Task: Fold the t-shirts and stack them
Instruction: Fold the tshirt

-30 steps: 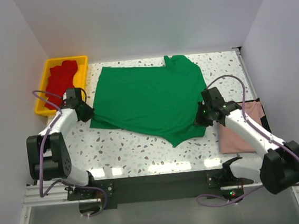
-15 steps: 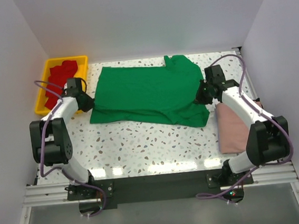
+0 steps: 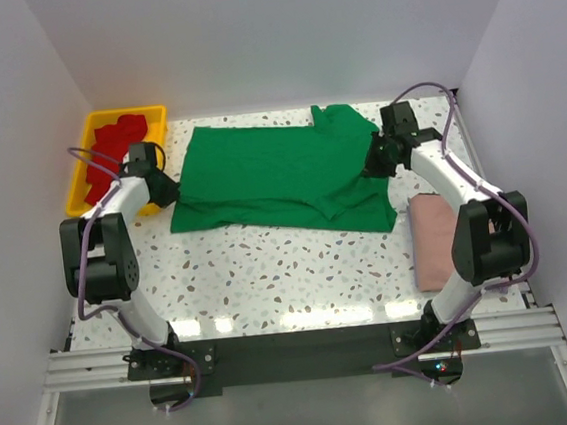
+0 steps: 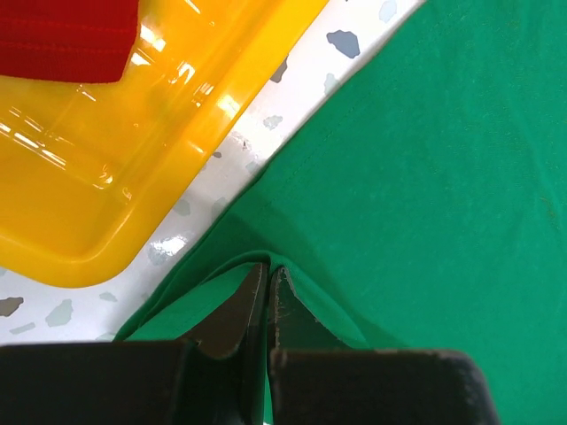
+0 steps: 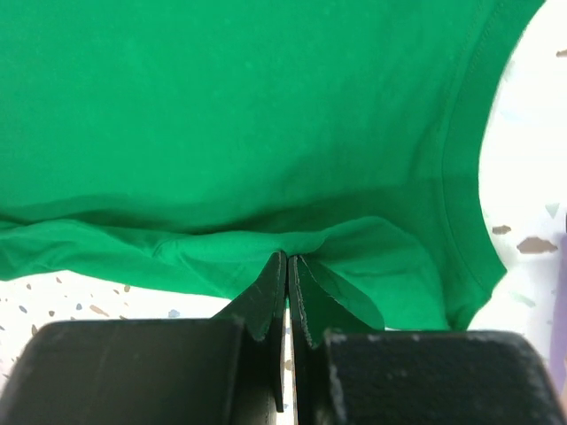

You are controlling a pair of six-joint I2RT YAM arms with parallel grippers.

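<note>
The green t-shirt (image 3: 280,178) lies spread on the far half of the speckled white table (image 3: 269,274). Its near part is doubled over onto itself, so a thicker band of cloth runs along the near edge, and one sleeve points to the far side. The left gripper (image 3: 166,191) is at the left border of this shirt. In the left wrist view its two fingers are pressed together with only a thin slit between them, and a small ridge of green cloth is pinched at their tips. The right gripper (image 3: 374,159) is at the right border, near the sleeve hem. In the right wrist view its fingers are closed in the same way on a raised fold of green fabric. Just beside the left gripper stands the yellow tray (image 3: 153,112) at the far left corner, and the red t-shirts (image 3: 112,154) lie crumpled inside it. The shirt's left edge is close to the tray wall but apart from it. The pink t-shirt (image 3: 435,243) lies folded near the right edge of the table, well apart from the tray. The right arm partly covers it from above. Purple cables (image 3: 427,88) arch over both arms, and plain white walls close the table on three sides.
</note>
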